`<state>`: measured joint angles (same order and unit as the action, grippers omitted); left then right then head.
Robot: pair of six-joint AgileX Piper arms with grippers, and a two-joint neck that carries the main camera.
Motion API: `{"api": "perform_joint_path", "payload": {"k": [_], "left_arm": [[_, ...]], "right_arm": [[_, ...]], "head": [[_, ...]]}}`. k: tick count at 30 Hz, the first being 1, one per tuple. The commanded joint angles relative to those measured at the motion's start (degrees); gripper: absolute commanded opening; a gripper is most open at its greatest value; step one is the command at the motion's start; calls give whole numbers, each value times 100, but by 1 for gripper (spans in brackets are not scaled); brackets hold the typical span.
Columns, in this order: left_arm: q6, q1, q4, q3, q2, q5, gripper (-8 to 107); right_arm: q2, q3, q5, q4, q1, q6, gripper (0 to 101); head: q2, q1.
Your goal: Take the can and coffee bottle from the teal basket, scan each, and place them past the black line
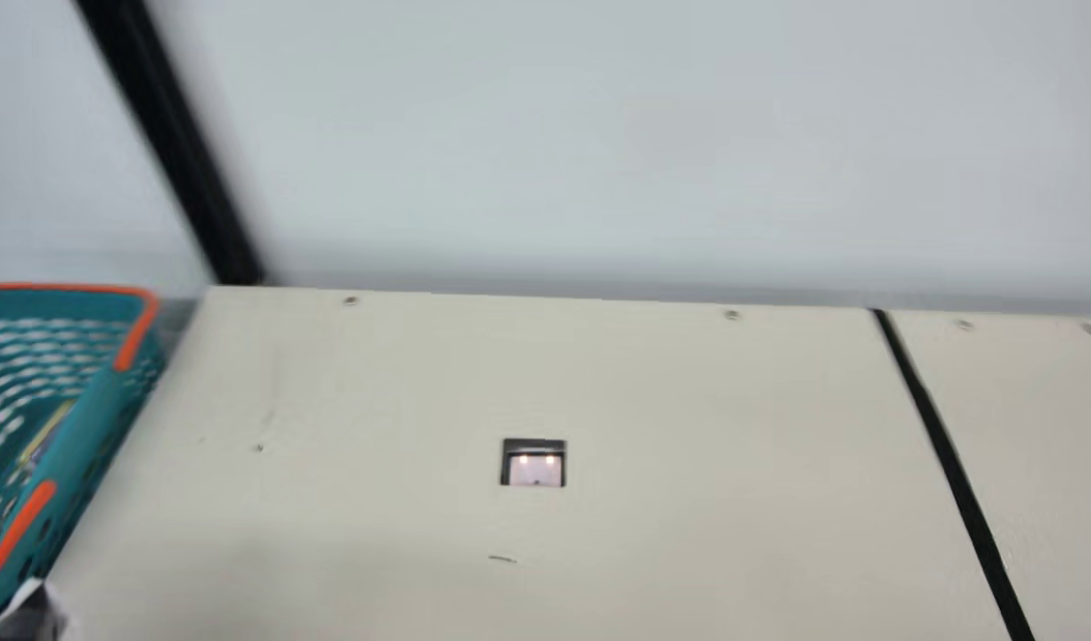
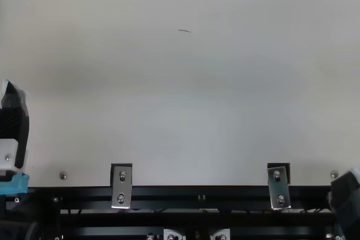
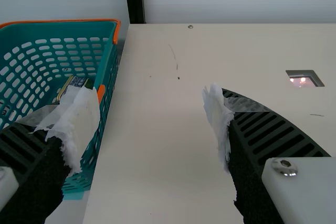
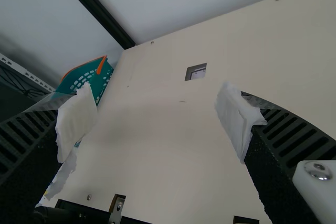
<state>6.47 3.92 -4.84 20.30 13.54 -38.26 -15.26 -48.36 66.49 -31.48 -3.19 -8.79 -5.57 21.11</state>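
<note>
- Nearest is a black rail [image 2: 160, 193] along the near edge of the cream table [image 1: 376, 401], with two metal brackets [image 2: 121, 186] fixed to it, spaced well apart.
- The right gripper [image 2: 346, 198] is at the near right of the top view, by the rail. In its own wrist view the right gripper [image 4: 156, 114] is spread wide, with white wrapping on both fingertips [image 4: 76, 116].
- The left gripper [image 2: 12, 122] is at the top view's left edge, a little farther out than the rail. Its own wrist view has the left gripper [image 3: 149, 108] wide too, the tips wrapped in torn white material.
- Beyond them, a short dark mark [image 1: 501, 559] crosses the tabletop.
- The teal basket [image 1: 91, 427], orange along parts of its rim, stands at the table's left side.
- Inside it, next to the wall nearer the table, lies a printed item with a yellowish edge [image 3: 77, 82]. It is partly hidden; whether it is the can or the coffee bottle, I cannot tell.
- The square scanner window [image 1: 536, 470] is set in the tabletop, two lights glowing in it.
- To its right, the black line [image 1: 950, 463] runs aslant to the far edge.
- Screws [image 1: 732, 315] dot that far edge.
- Farthest, a black post [image 1: 184, 160] stands against the pale wall [image 1: 598, 133].
</note>
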Motion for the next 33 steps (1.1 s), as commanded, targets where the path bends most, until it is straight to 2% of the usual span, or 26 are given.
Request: {"api": "perform_joint_path", "payload": {"k": [1, 10, 17, 33], "left_arm": [[0, 0, 0, 0, 0, 0, 90], [0, 0, 0, 0, 0, 0, 90], [0, 0, 0, 0, 0, 0, 90], [82, 37, -53, 2, -11, -47, 90]], "right_arm": [[0, 0, 0, 0, 0, 0, 101], [0, 0, 0, 0, 0, 0, 101], [0, 0, 0, 0, 0, 0, 101], [0, 0, 0, 0, 0, 0, 101]], "head": [[-399, 41], [-2391, 315], [-3458, 373], [-3458, 373]]}}
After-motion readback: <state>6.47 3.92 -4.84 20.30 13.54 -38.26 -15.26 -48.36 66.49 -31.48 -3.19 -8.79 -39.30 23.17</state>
